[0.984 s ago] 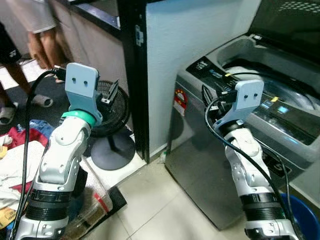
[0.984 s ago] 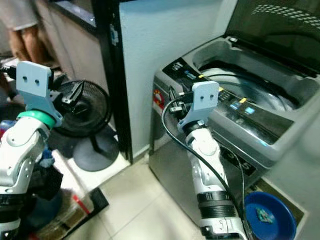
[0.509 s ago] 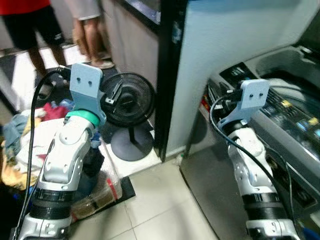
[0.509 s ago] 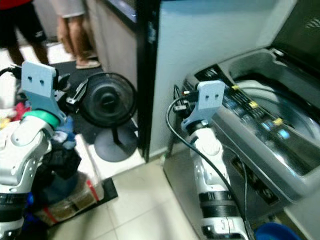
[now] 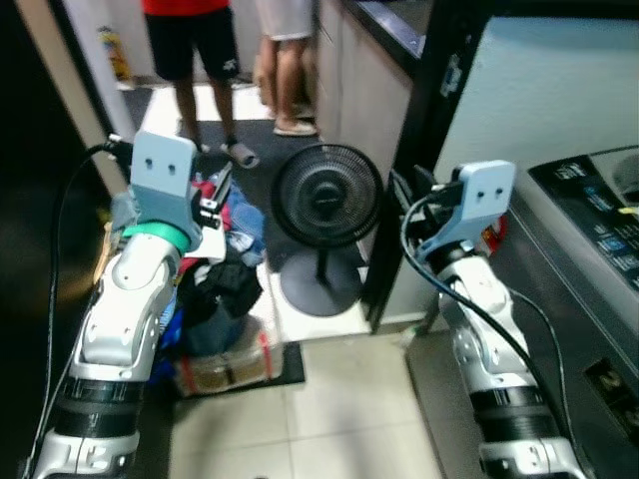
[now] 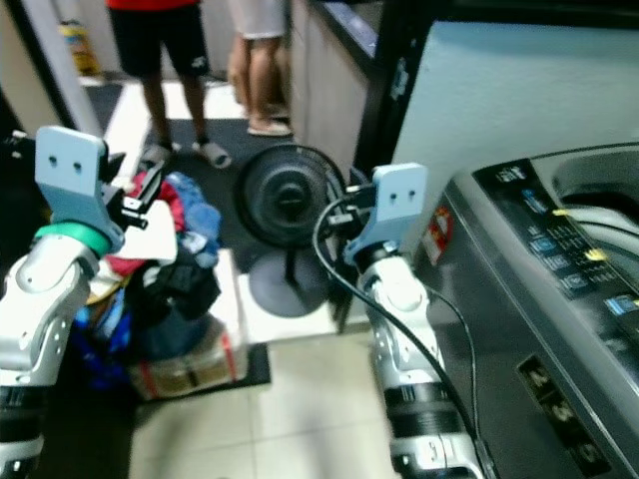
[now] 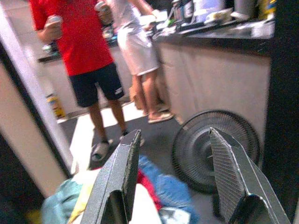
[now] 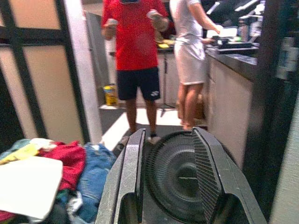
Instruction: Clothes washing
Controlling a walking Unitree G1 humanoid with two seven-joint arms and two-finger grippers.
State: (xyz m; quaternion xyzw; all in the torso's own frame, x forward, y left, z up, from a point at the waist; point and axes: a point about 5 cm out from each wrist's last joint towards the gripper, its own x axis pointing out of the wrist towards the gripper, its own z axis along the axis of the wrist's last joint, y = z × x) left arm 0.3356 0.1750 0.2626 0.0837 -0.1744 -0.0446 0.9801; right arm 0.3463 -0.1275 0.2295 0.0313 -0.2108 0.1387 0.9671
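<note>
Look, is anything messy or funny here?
Yes: a heap of mixed clothes, red, blue and dark, lies piled loosely on a wrapped box beside the black round floor fan. It looks untidy, spilling over the box under it. Nothing looks broken.

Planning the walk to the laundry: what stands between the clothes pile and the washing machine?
In the left eye view, a black floor fan stands between the clothes pile and the washing machine.
</note>
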